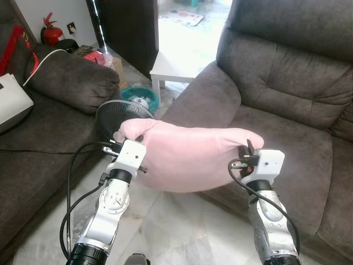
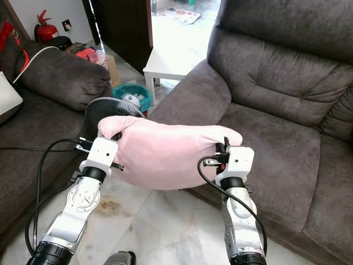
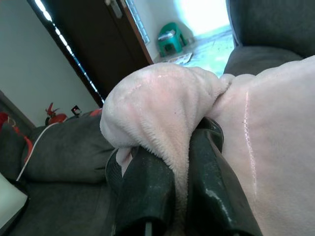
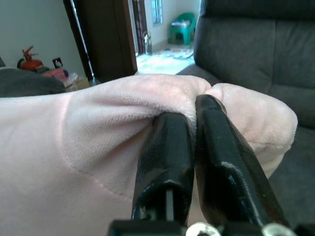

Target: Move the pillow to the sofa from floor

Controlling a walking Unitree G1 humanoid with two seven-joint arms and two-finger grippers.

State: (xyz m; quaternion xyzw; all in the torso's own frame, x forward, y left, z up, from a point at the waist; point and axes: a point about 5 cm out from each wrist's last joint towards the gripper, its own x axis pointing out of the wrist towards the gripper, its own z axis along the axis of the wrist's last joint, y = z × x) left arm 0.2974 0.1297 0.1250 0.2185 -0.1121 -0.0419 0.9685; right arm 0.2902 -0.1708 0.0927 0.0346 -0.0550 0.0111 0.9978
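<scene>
Holding a pink pillow [image 1: 190, 157] up off the floor between both arms, just in front of the grey sofa [image 1: 287, 105], with the left gripper [image 1: 122, 139] pinching one end and the right gripper [image 1: 246, 153] pinching the other. Seen from the left wrist, two black fingers [image 3: 147, 191] squeezed tight on a soft pink fold. Seen from the right wrist, fingers [image 4: 165, 162] clamped on the fluffy corner too.

Pale marble-look floor [image 1: 165, 232], near. Grey sofa [image 1: 287, 83] at right; second grey couch [image 1: 49, 143] at left with bulky armrest [image 1: 71, 77]. Black fan [image 1: 118, 116] and teal basket [image 1: 140, 98] between them. White side table [image 1: 174, 66] farther back, by dark door [image 1: 129, 27]. Red fire extinguisher [image 1: 51, 32] far left against white wall. Bright daylight beyond doorway.
</scene>
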